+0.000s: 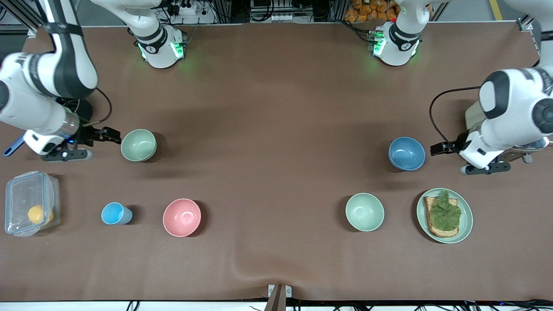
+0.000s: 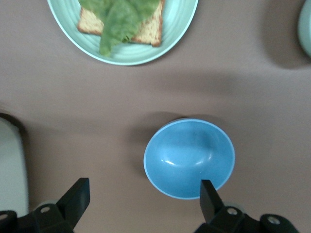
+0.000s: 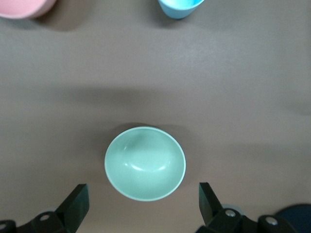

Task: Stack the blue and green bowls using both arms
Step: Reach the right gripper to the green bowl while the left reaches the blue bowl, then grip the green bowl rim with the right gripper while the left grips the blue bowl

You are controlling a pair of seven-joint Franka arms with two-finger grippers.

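The left gripper (image 1: 433, 150) hovers just beside the blue bowl (image 1: 406, 153), jaws spread and empty. The right gripper (image 1: 116, 137) hovers just beside the green bowl (image 1: 138, 145), jaws likewise spread; both bowls sit upright on the brown surface (image 1: 268, 129).

Blue bowl (image 1: 406, 153), green bowl (image 1: 138, 145): upright, well apart.
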